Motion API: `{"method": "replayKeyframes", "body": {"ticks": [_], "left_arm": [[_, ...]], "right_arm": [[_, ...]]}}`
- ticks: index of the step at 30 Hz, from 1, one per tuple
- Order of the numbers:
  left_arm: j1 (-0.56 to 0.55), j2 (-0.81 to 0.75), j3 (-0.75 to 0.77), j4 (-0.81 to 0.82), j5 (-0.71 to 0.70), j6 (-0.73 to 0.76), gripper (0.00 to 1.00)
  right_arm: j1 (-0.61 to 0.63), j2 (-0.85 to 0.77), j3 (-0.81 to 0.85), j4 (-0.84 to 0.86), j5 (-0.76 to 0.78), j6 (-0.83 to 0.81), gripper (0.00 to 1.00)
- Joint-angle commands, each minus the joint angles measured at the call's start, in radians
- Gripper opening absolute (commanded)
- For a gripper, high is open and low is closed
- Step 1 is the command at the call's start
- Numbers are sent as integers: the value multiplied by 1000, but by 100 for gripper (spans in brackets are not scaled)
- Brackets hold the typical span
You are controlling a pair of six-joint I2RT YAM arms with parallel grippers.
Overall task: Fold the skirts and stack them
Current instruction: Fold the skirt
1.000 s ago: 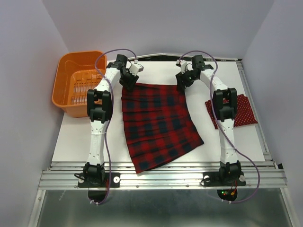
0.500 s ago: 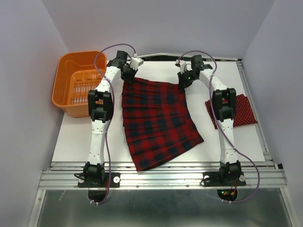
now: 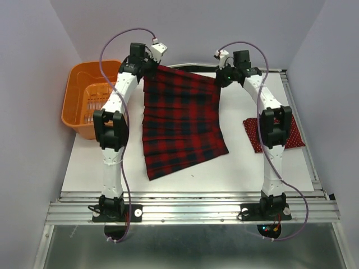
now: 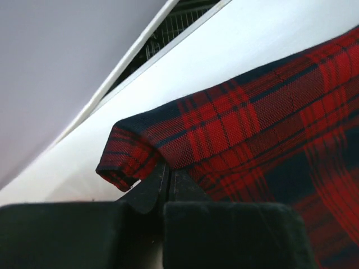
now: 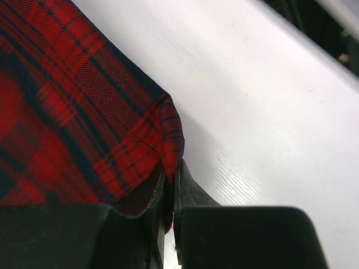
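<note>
Clamps the waistband corners of the plaid skirt point(image 3: 179, 123) with left hand point(image 3: 150, 68) and right hand point(image 3: 221, 78), apart only a second ago. Hoists that edge off the bench point(image 3: 84, 162), hem trailing on it. Sets up the first fold; leaves the dotted skirt point(image 3: 294, 131) lying far right.

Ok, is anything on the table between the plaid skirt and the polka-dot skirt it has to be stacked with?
Nothing lies on the table between them. The plaid skirt is held by its far corners in the shut left hand and right hand. Only the right arm stands there, over part of the polka-dot skirt.
</note>
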Motion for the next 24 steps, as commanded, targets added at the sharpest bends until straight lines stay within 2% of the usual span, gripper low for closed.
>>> {"method": "replayKeyframes", "body": {"ticks": [1,5,8,11,14,15,16,19,21,22,24], "left_arm": [[31,-303,-140,103,1,87,0],[30,-512,-402,123,25,121,0],[28,-638,-525,122,54,144,0],[21,-756,-740,125,108,161,0],[1,-857,-890,149,107,182,0],[-25,-880,-1005,168,73,190,0],[-42,-900,-1062,213,53,188,0],[-131,-983,-1285,328,-52,175,0],[-201,-1017,-1441,401,-137,170,0],[-222,-1034,-1486,474,-160,167,0],[-255,-1068,-1587,522,-223,164,0]], "right_arm": [[-36,-222,-101,97,6,-54,1],[-36,-376,-271,108,-81,-112,1],[-36,-451,-376,108,-132,-172,1],[-36,-572,-607,125,-179,-265,1],[-36,-638,-762,201,-198,-302,1],[-36,-672,-811,229,-196,-321,1],[-23,-686,-906,260,-190,-334,1],[0,-724,-1056,399,-131,-365,1],[0,-738,-1114,439,-120,-368,5],[0,-750,-1134,448,-126,-374,6],[9,-764,-1183,447,-132,-382,9]]}}
